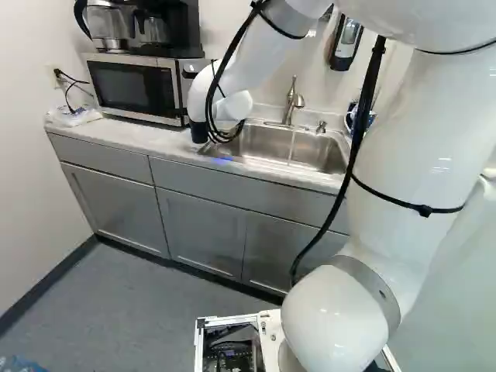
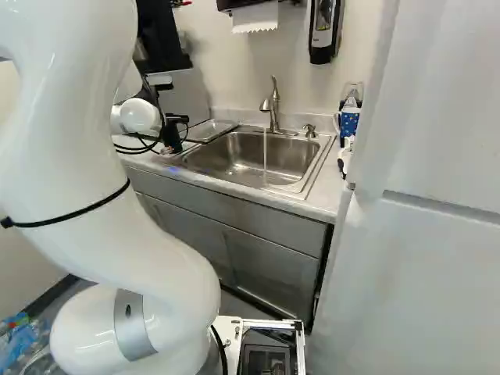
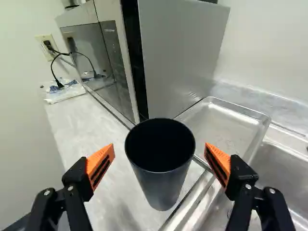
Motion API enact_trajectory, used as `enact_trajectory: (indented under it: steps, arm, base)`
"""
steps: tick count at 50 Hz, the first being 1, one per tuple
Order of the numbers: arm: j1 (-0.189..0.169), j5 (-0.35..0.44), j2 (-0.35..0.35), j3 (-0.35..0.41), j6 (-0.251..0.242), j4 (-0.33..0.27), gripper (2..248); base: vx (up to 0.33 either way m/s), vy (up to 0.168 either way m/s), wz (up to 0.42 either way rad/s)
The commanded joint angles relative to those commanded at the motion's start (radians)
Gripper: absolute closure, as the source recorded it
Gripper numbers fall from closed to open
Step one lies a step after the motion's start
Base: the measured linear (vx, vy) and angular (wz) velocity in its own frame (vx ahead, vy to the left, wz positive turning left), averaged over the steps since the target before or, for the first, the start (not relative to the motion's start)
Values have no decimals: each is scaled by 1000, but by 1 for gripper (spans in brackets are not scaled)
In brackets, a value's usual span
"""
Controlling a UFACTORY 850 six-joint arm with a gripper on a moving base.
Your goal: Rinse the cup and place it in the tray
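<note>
My gripper is low over the counter beside the sink in the right base view. In the wrist view, the gripper stands open, an orange pad on either side of a black cup, with gaps between pads and cup. The cup is upright on the counter close to the sink's edge, its mouth up and dark inside. A shallow metal tray lies just beyond the cup, beside the microwave. Water runs from the faucet into the sink.
The microwave stands on the counter close to the gripper, with a coffee maker on top. A plastic bag lies near the wall outlet. A soap dispenser hangs behind the sink; a blue cup stands by the white fridge.
</note>
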Motion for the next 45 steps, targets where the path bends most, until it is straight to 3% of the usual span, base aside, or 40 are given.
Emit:
enact_trajectory:
  steps: [45]
  arm:
    - [7, 210, -44, 53, 0, 0, 3]
  base:
    - [0, 0, 0]
